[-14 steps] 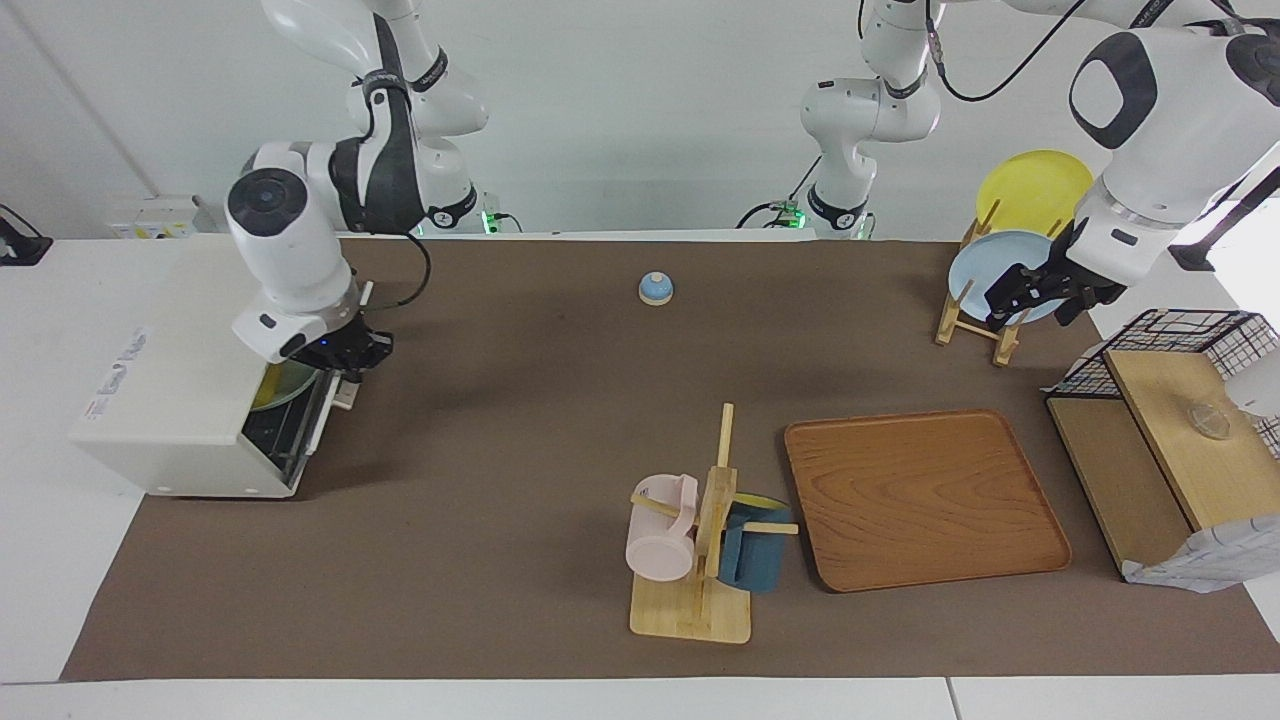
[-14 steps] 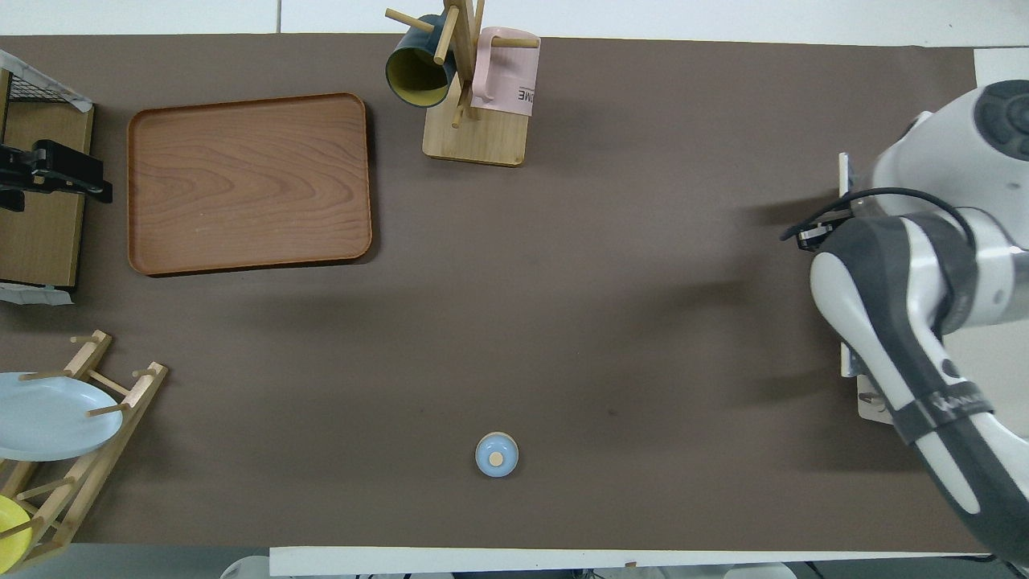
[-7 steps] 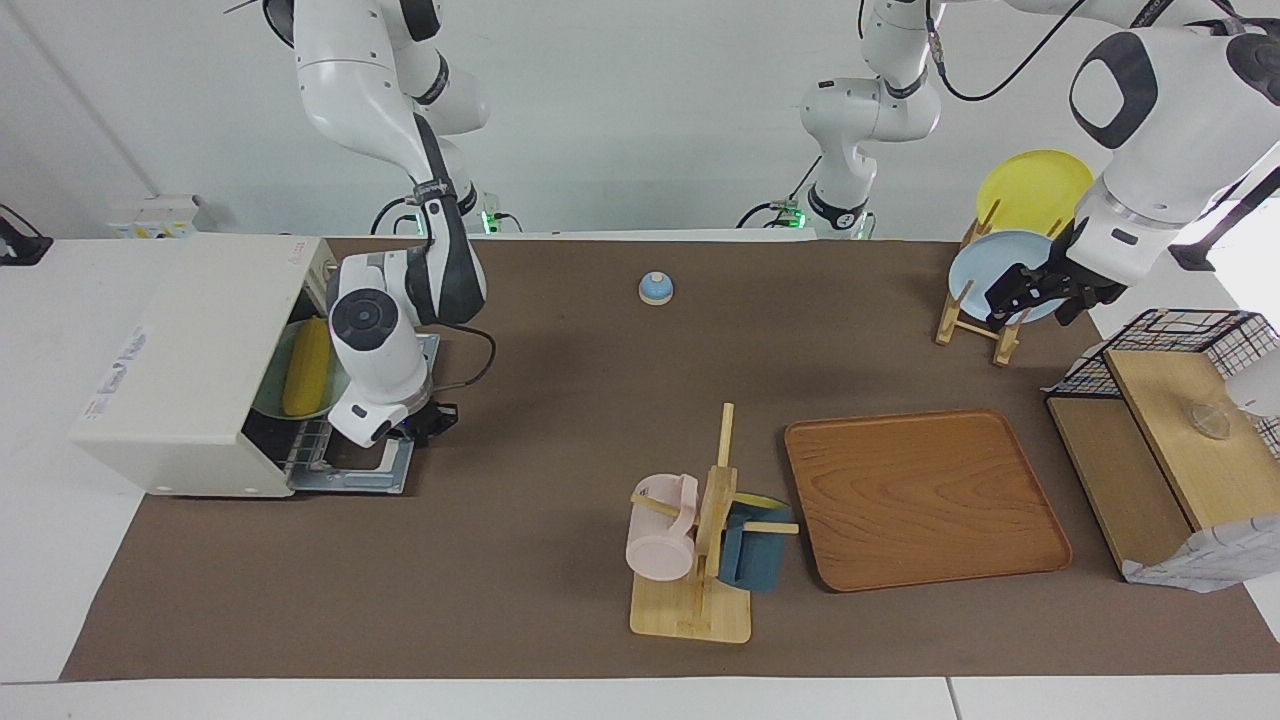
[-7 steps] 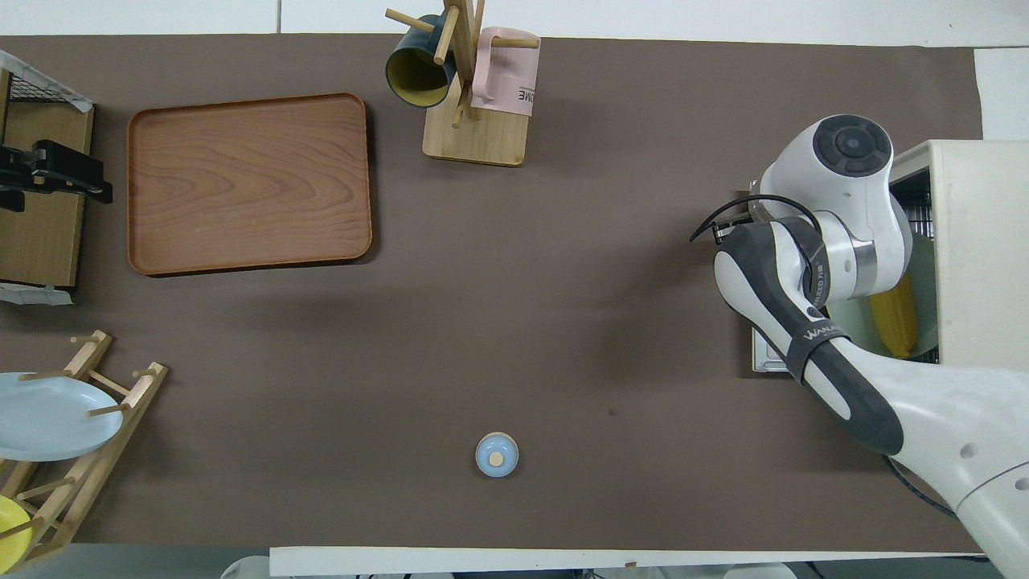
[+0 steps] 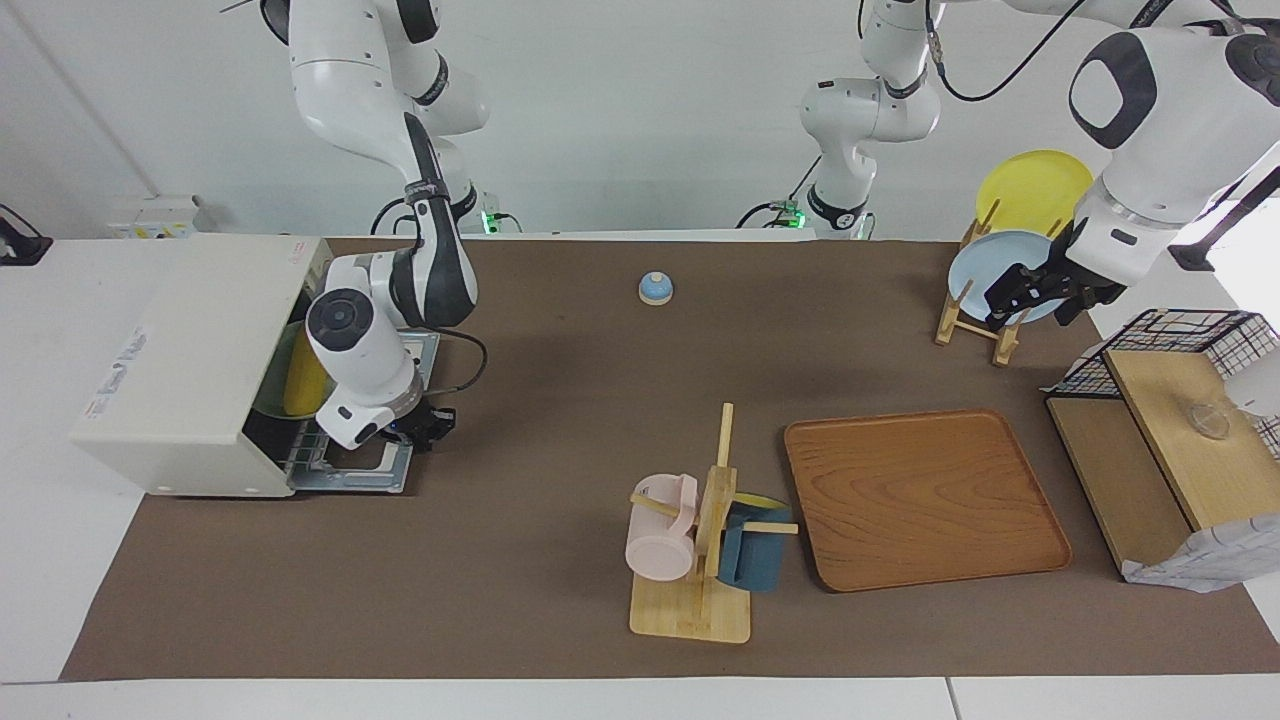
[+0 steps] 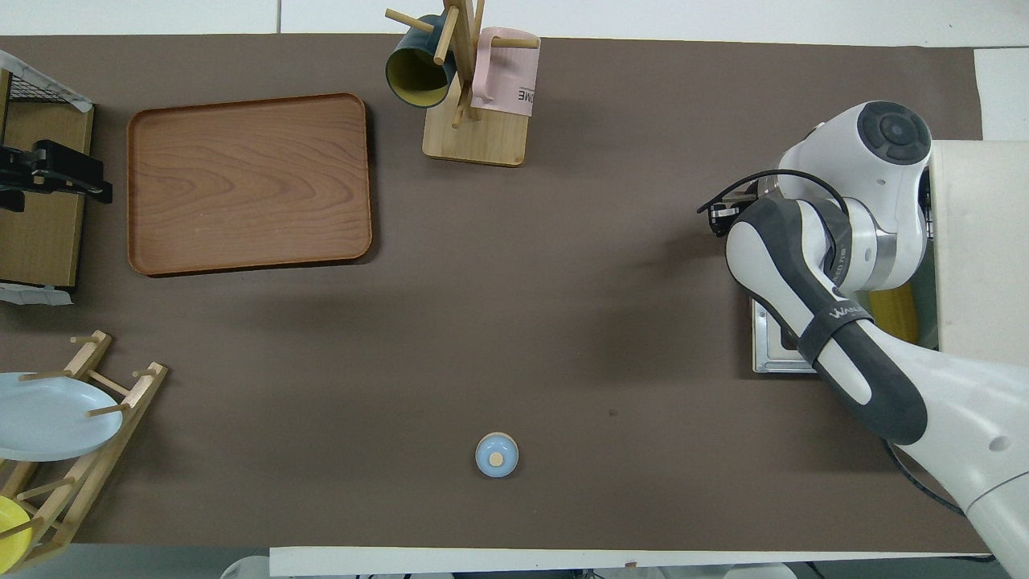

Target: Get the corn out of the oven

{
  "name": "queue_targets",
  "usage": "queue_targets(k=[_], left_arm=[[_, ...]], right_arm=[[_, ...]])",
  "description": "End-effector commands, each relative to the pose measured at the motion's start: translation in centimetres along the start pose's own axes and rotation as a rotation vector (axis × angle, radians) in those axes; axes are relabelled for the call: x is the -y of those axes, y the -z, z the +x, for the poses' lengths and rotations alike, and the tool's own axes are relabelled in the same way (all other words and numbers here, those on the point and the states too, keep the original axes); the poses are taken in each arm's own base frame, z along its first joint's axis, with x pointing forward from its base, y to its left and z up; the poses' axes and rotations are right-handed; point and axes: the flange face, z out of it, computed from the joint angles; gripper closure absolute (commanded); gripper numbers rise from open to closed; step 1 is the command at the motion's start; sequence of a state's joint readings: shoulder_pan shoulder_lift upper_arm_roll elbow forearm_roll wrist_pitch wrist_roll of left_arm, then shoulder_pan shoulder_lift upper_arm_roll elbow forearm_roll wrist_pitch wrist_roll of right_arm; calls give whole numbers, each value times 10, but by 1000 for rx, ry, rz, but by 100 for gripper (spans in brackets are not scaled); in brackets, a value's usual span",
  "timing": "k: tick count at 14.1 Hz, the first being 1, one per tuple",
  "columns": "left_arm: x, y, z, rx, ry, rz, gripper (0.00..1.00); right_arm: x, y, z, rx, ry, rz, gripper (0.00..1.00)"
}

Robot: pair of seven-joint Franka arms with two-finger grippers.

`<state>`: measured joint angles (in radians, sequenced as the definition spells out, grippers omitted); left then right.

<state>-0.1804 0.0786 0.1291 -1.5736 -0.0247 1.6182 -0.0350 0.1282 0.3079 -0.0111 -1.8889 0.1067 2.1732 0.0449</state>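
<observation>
The cream-white oven (image 5: 190, 360) stands at the right arm's end of the table, and it also shows in the overhead view (image 6: 981, 249). Its door (image 5: 352, 470) lies folded down flat on the table. The yellow corn (image 5: 298, 385) lies on a pale green plate (image 5: 268, 405) inside, half hidden by the right arm. A strip of the corn (image 6: 894, 310) shows from above. My right gripper (image 5: 425, 428) is low at the outer edge of the open door. My left gripper (image 5: 1035, 290) waits in the air beside the plate rack.
A small blue bell (image 5: 655, 288) sits mid-table near the robots. A mug rack (image 5: 700, 540) with a pink and a blue mug and a wooden tray (image 5: 925, 498) lie farther out. A plate rack (image 5: 975, 320) and a wire basket (image 5: 1170, 340) stand at the left arm's end.
The oven door has swung down from nearly shut to flat, and more of the corn now shows. My right arm dropped from the oven's top edge to the door's outer edge. The left arm has not moved.
</observation>
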Motion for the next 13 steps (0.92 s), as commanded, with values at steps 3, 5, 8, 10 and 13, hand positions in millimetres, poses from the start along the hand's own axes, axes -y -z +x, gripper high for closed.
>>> queue_targets(k=[3, 5, 8, 10, 13], left_arm=[[0, 2, 0, -14, -6, 13, 0], [0, 2, 0, -14, -6, 12, 0], [0, 0, 1, -11, -6, 12, 0], [-1, 0, 1, -11, -7, 14, 0], [0, 2, 0, -14, -6, 13, 0]], right_arm=[[-37, 77, -37, 122, -9, -134, 52], [-54, 76, -48, 177, -43, -170, 52], [-95, 63, -63, 190, -128, -162, 52], [-104, 49, -71, 159, -128, -156, 52], [-106, 38, -68, 134, -132, -154, 52]])
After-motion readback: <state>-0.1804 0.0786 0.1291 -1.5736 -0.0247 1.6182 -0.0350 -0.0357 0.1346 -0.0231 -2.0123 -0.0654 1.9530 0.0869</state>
